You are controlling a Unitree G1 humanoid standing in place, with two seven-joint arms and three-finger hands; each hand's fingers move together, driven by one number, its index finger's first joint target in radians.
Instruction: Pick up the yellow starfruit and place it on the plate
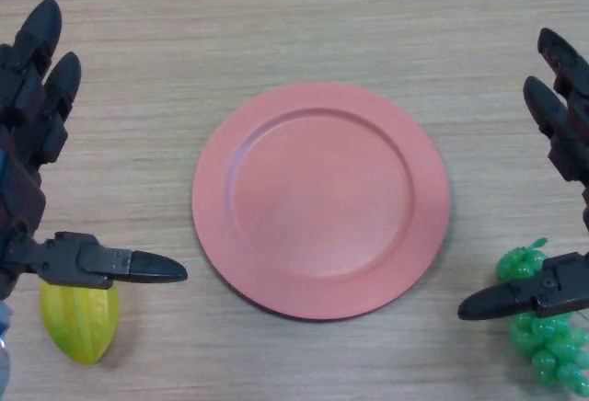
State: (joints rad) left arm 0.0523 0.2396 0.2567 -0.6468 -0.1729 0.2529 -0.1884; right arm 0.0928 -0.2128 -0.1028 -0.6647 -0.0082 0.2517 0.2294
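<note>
Yellow starfruit under left hand, fingers spread, holding nothing; right hand likewise over green grapes; pink plate between.

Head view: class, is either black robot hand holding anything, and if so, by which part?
Nothing is held. The left hand hangs open above the yellow ridged starfruit; the right hand is open over the green grape bunch.

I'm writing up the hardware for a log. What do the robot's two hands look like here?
Both the left hand and right hand are black, built of thick, segmented fingers that taper to rounded, glossy tips. Each has a separate thumb of the same pointed shape, with small screws visible near its base. A bluish patch shows on the left hand's palm side.
</note>
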